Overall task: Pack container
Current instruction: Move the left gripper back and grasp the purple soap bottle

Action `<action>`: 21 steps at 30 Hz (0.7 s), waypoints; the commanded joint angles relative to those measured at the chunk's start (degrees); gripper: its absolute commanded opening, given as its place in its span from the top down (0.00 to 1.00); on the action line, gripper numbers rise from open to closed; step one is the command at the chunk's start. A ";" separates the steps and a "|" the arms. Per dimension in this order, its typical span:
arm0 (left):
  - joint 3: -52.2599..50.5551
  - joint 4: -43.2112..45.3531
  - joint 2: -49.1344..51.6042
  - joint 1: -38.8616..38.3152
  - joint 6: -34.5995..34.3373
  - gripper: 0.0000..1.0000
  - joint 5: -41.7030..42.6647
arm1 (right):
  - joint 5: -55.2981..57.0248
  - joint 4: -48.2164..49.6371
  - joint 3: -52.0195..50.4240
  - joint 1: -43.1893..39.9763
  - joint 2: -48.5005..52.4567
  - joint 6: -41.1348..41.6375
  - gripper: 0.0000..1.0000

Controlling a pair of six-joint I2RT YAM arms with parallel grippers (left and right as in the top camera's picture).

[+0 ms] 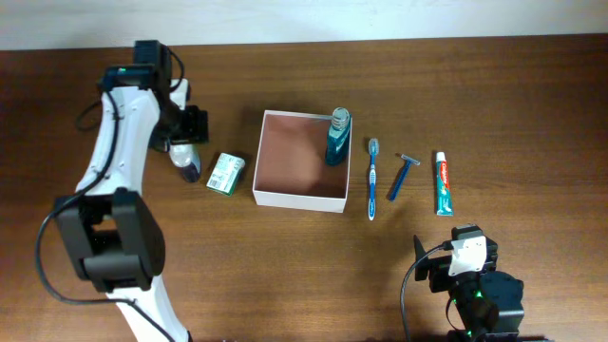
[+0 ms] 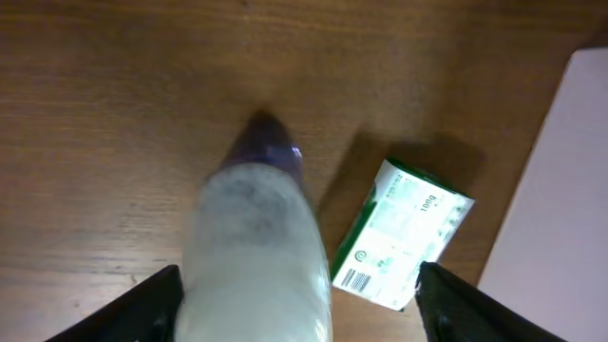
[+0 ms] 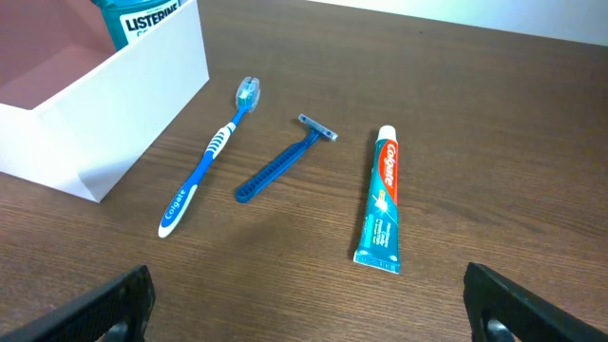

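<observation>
Mouthwash bottle (image 1: 336,136) stands in the upper right corner of the container (image 1: 285,198), the white-walled box at mid-frame. The left gripper (image 2: 296,280) has its jaws spread wide around a white bottle with a purple cap (image 2: 256,237) — nearer the left-of-frame finger, though I cannot tell whether they touch. A green-and-white carton (image 2: 399,233) lies just beside it. The right gripper (image 3: 306,285) gapes wide at lower right — holding nothing.
</observation>
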 commanded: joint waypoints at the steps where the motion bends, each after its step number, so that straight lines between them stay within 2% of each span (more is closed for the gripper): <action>1: 0.33 0.09 1.81 -0.37 0.50 0.26 -2.23 | -0.28 0.09 -0.15 -0.46 -0.37 0.70 0.01; 9: 0.33 -0.70 1.81 -0.22 -0.46 0.27 -3.10 | -0.28 0.09 -0.15 -0.46 -0.37 0.70 0.01; 13: 0.31 -1.44 1.81 -0.28 -0.48 0.35 -2.95 | -0.28 0.09 -0.15 -0.46 -0.37 0.70 0.01; 16: 0.31 -1.81 1.81 -0.28 -0.46 0.45 -2.23 | -0.28 0.09 -0.15 -0.46 -0.37 0.70 0.01; 21: 0.33 -2.01 1.81 -0.28 -0.46 0.72 0.70 | -0.28 0.09 -0.15 -0.46 -0.37 0.70 0.01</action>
